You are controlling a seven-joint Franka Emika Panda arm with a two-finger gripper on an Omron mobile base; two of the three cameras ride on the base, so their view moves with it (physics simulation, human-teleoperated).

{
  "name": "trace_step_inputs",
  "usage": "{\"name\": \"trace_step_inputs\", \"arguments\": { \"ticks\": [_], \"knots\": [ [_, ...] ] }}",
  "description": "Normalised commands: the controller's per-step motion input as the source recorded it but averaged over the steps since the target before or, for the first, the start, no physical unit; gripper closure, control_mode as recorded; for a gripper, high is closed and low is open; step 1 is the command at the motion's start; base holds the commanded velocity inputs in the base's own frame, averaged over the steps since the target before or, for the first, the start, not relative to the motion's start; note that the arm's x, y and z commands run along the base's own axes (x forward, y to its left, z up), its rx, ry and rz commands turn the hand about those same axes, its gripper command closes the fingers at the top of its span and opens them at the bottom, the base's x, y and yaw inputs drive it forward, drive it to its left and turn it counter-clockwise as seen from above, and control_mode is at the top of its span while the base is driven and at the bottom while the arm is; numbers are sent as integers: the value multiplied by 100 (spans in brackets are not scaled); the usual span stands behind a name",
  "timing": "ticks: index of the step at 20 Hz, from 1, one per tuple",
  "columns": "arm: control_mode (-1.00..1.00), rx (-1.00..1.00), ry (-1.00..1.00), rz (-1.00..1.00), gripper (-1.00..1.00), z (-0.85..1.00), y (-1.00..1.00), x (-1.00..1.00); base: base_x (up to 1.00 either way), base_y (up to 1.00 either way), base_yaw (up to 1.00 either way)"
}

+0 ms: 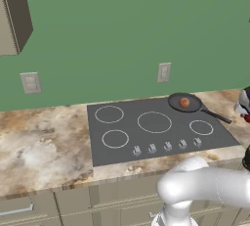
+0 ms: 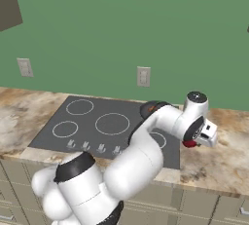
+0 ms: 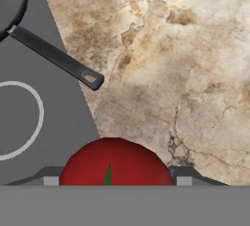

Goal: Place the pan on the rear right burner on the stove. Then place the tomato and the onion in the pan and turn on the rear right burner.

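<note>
Left base view, from left to right. A grey cabinet [image 1: 13, 12] fills the upper left corner, and a white outlet [image 1: 30, 82] sits on the green wall [image 1: 97, 39] below it. A wide stretch of bare marbled counter [image 1: 39, 146] runs from the left edge of the frame to the stove [image 1: 156, 129] at centre. The stove's left and middle rings lie uncovered, and a row of knobs [image 1: 167, 146] lines its front edge. A second outlet [image 1: 164, 72] is on the wall above the stove.

At the stove's upper right corner, the pan [image 1: 184, 102] sits on the rear right burner, close to the back wall. The onion [image 1: 184, 102] lies inside it. The pan's handle points toward the lower right, ending just past the stove's right edge over the counter. The front right ring [image 1: 201, 127] below the pan is bare.

At the right edge of the frame, the gripper [image 1: 245, 114] hangs over the counter, right of the handle tip.

In the hand view, the tomato [image 3: 116, 164] sits at the bottom centre, clasped between the two fingertips [image 3: 50, 177], which press on its left and right. It is held above the stove's right edge, with open counter spreading across the whole right side of that frame. The pan's handle lies at upper left, apart from the tomato.
</note>
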Motion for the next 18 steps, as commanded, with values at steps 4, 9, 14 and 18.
{"name": "trace_step_inputs", "arguments": {
  "ticks": [4, 9, 14, 18],
  "knots": [
    [-100, 0, 0, 0, 100, 27, 35, 26, 0, 0, 0],
    [-100, 0, 0, 0, 100, 24, 48, 24, 0, 0, 0],
    [-100, 0, 0, 0, 100, 29, 45, 26, 0, 0, 0],
    [-100, -1, 0, 0, 100, 4, 31, 35, 0, 0, 0]
  ]
}}
